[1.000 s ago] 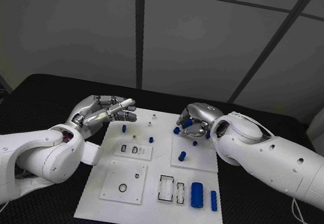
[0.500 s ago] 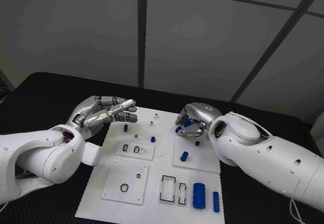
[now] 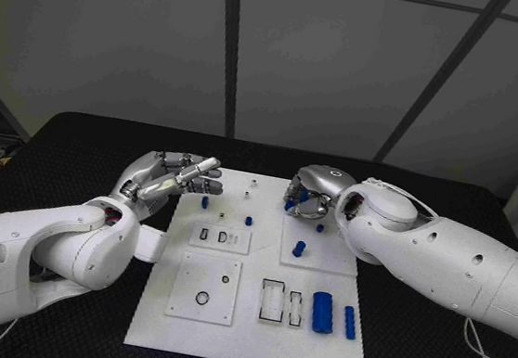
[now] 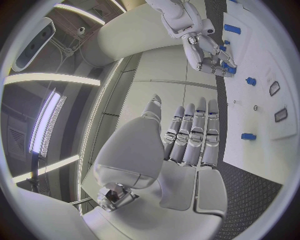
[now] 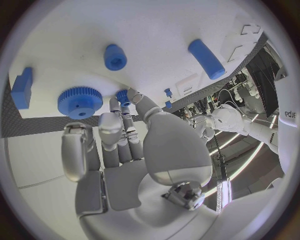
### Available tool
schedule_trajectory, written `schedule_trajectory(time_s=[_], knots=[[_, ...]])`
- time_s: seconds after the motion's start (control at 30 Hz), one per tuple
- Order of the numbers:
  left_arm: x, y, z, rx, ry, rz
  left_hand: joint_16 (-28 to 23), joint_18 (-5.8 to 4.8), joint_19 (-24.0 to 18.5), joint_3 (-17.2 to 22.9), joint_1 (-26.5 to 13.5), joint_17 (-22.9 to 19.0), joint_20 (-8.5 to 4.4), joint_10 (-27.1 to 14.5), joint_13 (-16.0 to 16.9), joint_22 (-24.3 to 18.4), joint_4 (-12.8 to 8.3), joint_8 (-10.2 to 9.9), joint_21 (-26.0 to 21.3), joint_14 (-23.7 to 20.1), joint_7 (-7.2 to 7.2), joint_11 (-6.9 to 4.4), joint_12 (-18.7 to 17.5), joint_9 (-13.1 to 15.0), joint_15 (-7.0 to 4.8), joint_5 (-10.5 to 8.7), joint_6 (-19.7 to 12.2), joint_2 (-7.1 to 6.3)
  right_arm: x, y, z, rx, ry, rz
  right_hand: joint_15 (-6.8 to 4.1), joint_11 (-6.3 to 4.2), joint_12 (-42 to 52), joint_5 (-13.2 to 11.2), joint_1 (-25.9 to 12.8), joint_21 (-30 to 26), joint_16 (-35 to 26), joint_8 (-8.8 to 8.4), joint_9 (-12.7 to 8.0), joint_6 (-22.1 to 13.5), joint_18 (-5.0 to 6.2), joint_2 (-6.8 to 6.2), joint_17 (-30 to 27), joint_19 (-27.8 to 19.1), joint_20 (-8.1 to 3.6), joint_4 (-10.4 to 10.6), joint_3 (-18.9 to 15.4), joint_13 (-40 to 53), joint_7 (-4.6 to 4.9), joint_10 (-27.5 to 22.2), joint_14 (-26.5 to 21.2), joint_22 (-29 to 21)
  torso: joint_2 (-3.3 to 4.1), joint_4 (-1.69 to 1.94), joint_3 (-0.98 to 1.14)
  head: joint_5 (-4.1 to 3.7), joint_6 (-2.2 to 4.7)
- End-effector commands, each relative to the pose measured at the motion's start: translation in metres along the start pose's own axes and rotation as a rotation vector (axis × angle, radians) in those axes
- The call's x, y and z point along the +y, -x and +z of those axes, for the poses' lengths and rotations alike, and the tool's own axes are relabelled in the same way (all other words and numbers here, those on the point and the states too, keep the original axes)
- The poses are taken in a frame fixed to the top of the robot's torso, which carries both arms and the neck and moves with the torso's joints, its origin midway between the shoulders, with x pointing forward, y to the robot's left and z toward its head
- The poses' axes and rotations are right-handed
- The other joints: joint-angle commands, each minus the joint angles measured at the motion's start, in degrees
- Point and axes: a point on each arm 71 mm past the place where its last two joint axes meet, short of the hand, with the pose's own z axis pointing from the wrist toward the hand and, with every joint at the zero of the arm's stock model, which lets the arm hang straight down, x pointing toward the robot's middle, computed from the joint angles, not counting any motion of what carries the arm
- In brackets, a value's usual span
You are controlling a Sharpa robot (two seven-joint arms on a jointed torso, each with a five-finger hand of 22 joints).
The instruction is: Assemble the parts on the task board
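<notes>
On the left, the left robot hand [image 3: 167,177] hovers over the black table [image 3: 65,201] just beside the left edge of the task board [image 3: 244,346]. Its fingers [image 4: 190,132] are held straight and side by side, with the thumb apart from them, and nothing sits in the palm; the hand is spread and touches nothing.

The white task board lies in the middle of the table. Near its far left part stands a small blue peg [image 3: 205,201], and further in, another small blue peg [image 3: 248,220]. In the near part, a large blue cylinder [image 3: 321,312] lies beside a thinner blue bar [image 3: 350,321].

On the right, the right robot hand [image 3: 311,198] is lowered over the far right part of the board. Its fingers [image 5: 119,135] point down, close together. The wrist view shows a blue gear [image 5: 80,102] lying on the board right at the fingertips, with a small blue piece [image 5: 123,97] at one fingertip; whether the hand actually grips either cannot be told. Near them lie a blue round peg [image 5: 115,56], a blue cylinder [image 5: 206,58] and a blue block [image 5: 22,88].
</notes>
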Motion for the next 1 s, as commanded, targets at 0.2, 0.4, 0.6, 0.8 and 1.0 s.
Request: schedule_trajectory(time_s=[0.2,0.4,0.6,0.8,1.0], knots=[[-0.001,0.001,0.000,0.011,-0.004,-0.005,-0.2,-0.22,0.3,-0.2,-0.1,-0.1,0.12,0.0,-0.1,-0.1,-0.2,-0.3,0.2,-0.5,0.33,0.25,-0.3,0.0,-0.01,0.08,0.2,0.26,-0.001,-0.002,0.000,0.040,-0.016,-0.030,-0.47,0.00,-0.2,0.6,0.2,0.5,1.0,0.22,0.1,0.9,-0.79,0.57,0.8,1.5,-0.31,0.0,1.2,0.1,-0.14,0.9,1.0,6.4,0.14,0.06,0.02,-0.22,-0.07],[-0.001,0.001,0.000,0.011,-0.003,-0.005,-0.3,-0.22,0.4,-0.2,-0.1,0.0,0.12,0.0,-0.1,-0.1,-0.2,-0.3,0.2,-0.5,0.31,0.25,-0.3,-0.1,-0.01,0.09,0.3,0.34,0.002,0.000,0.002,0.009,0.001,-0.026,-0.79,-0.43,-0.1,0.7,0.5,0.9,2.2,0.60,0.5,2.6,-0.96,1.28,1.8,1.9,-0.55,0.1,2.5,0.4,-0.56,2.2,0.8,7.4,0.23,0.08,0.00,-0.26,-0.01],[-0.002,0.001,-0.001,0.011,-0.002,-0.008,-0.3,-0.22,0.4,-0.2,-0.1,0.0,0.12,0.0,-0.1,-0.1,-0.2,-0.3,0.3,-0.5,0.31,0.25,-0.4,-0.1,-0.01,0.09,0.3,0.39,0.010,0.009,-0.001,-0.106,0.045,0.018,-1.43,-1.15,0.2,0.5,0.6,1.5,3.0,1.17,1.1,4.6,-1.21,2.06,2.4,2.6,-1.09,0.4,3.0,1.0,-1.23,3.9,0.7,8.7,0.21,0.04,0.04,-0.14,0.27],[-0.002,0.003,-0.001,0.006,0.000,-0.008,-0.3,-0.22,0.4,-0.2,-0.1,0.0,0.12,0.0,-0.1,-0.1,-0.2,-0.3,0.3,-0.5,0.31,0.25,-0.4,-0.1,-0.01,0.09,0.3,0.39,0.019,0.022,-0.001,-0.204,0.075,0.062,-1.54,-1.22,0.1,0.5,0.7,1.6,3.3,1.16,1.2,4.7,-1.25,2.02,2.8,2.7,-1.22,0.3,3.1,1.1,-1.30,4.0,0.7,8.9,0.21,0.06,-0.03,-0.11,1.00],[-0.001,0.004,-0.001,0.002,0.002,-0.008,-0.3,-0.22,0.4,-0.2,-0.1,0.0,0.12,0.0,-0.1,-0.1,-0.2,-0.3,0.3,-0.5,0.31,0.25,-0.4,-0.1,-0.01,0.09,0.3,0.39,0.025,0.030,0.014,-0.225,0.073,0.061,-1.54,-1.11,-0.3,0.5,0.7,1.5,3.3,0.94,1.2,4.6,-1.19,1.88,2.7,2.5,-1.30,0.3,3.1,1.0,-1.24,3.6,0.7,8.6,0.34,0.32,-0.10,-0.03,1.66]])
